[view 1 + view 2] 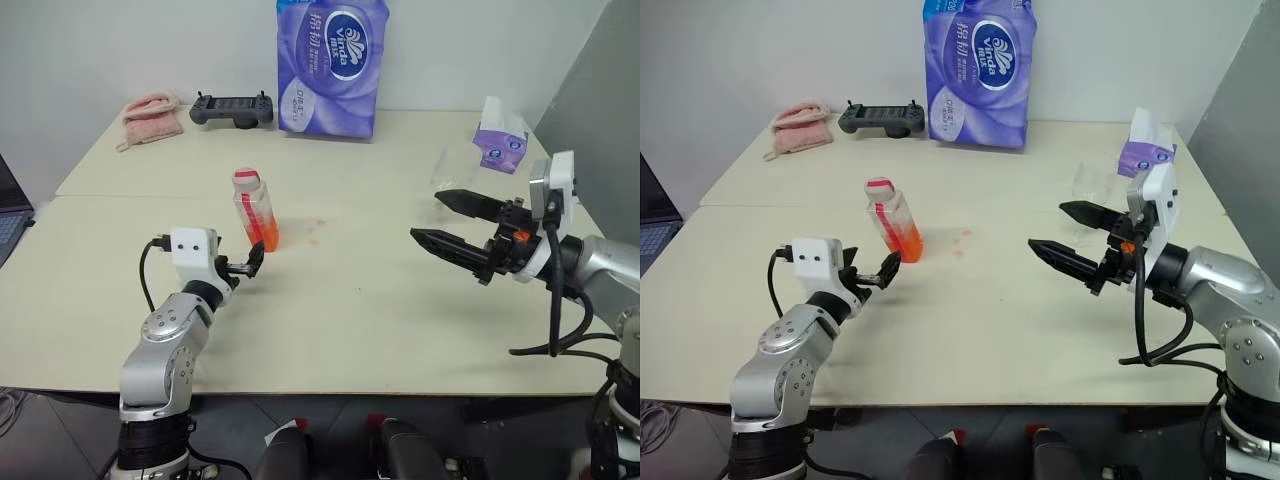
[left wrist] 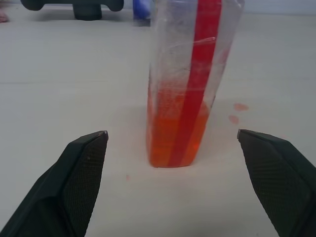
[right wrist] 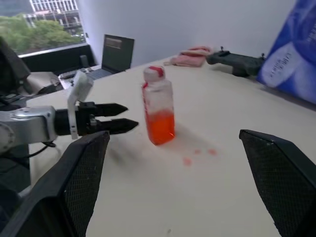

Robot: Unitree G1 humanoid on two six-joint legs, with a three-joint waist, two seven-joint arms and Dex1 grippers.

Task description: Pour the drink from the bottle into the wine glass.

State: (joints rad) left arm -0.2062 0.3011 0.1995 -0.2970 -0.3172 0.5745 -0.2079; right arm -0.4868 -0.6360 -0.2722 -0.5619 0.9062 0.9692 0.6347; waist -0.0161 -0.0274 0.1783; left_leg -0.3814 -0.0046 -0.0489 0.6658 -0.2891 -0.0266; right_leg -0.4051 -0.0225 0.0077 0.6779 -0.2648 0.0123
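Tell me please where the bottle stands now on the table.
In the left eye view the bottle stands upright left of the table's middle, just ahead of the open left hand, with small orange drops beside it.

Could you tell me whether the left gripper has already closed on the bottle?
No: in the left wrist view the left gripper stands wide open, its fingers well apart from the bottle upright on the table between them.
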